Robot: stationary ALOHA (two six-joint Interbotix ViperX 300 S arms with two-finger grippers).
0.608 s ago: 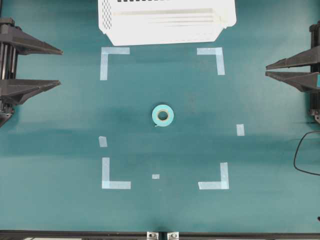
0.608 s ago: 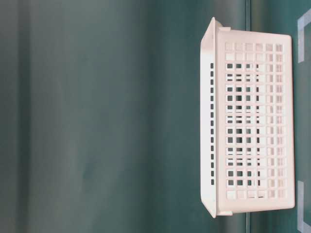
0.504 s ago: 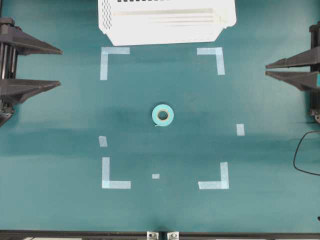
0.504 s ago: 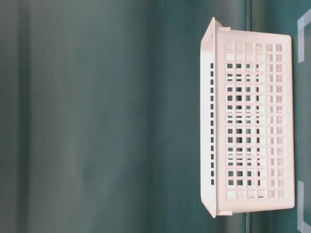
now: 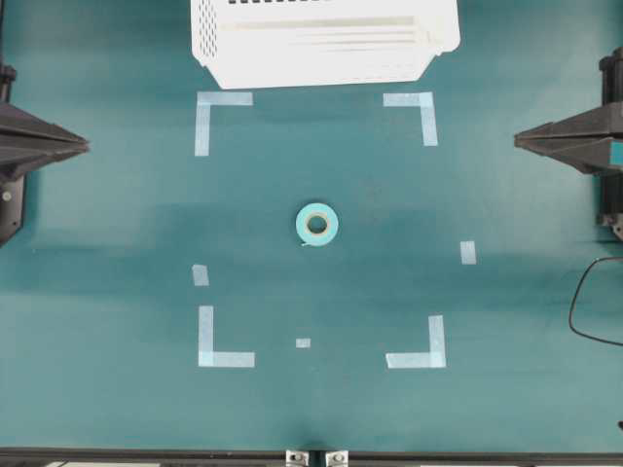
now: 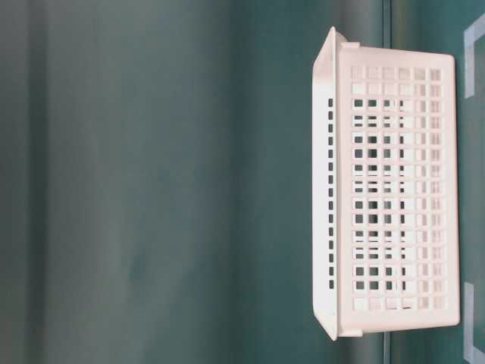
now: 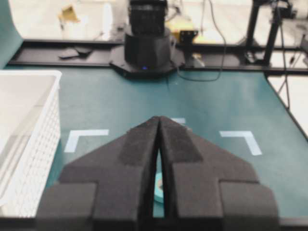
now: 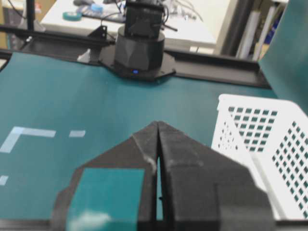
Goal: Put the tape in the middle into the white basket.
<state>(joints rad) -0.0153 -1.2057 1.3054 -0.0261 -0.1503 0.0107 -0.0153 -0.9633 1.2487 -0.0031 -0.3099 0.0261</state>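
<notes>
**Overhead view: tape sits mid-tabletop, both pincers pinched together and empty**

Overhead, I see the tape (image 5: 316, 224) lying flat on the teal tabletop (image 5: 117, 409), roughly centred inside four pale-blue L-shaped corner strips (image 5: 210, 116). A few small pale square bits (image 5: 467, 252) lie around it, none touching it. The white basket (image 5: 324, 41) stands at the top edge of this view, well apart from the tape and just beyond the upper two corner strips.

My left pincer (image 5: 84, 146) points in from the left edge, its two fingers pressed together to a single tip, gripping nothing. My right pincer (image 5: 518, 140) mirrors it from the right edge, likewise drawn tight and empty. Both are well apart from the tape.

From the left wrist camera, the foam pads (image 7: 137, 147) meet along a thin seam, and a sliver of the tape shows below them. The right wrist camera shows its pads meeting the same way, with the basket's grid-holed wall off to the right. A black cable (image 5: 584, 302) loops near the right edge.
</notes>
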